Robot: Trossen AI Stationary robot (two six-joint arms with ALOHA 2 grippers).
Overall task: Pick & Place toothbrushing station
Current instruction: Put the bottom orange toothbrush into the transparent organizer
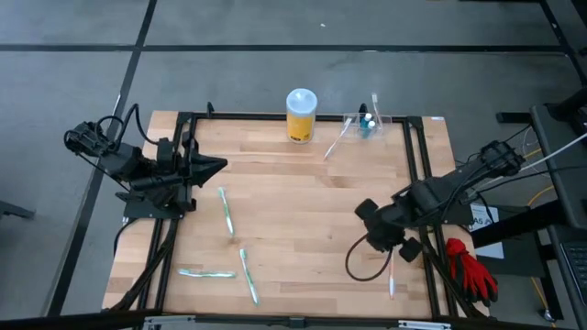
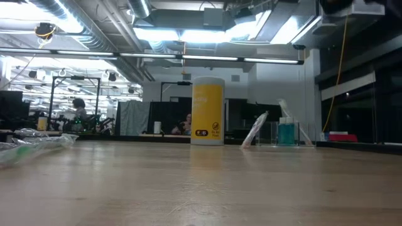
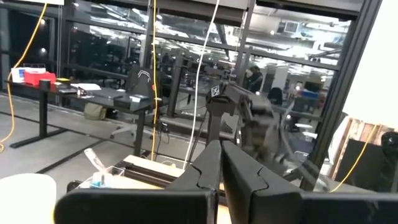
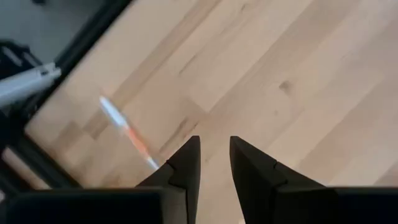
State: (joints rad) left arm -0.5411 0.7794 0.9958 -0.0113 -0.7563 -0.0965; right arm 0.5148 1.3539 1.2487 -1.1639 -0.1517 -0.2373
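The clear holder (image 1: 367,124) stands at the table's (image 1: 303,211) far edge, just beside the yellow canister (image 1: 301,115). The right gripper (image 4: 214,155) hangs over bare wood near a toothbrush (image 4: 127,134), fingers slightly parted, holding nothing. The left gripper (image 3: 221,163) waits at the left edge, fingers together, holding nothing.
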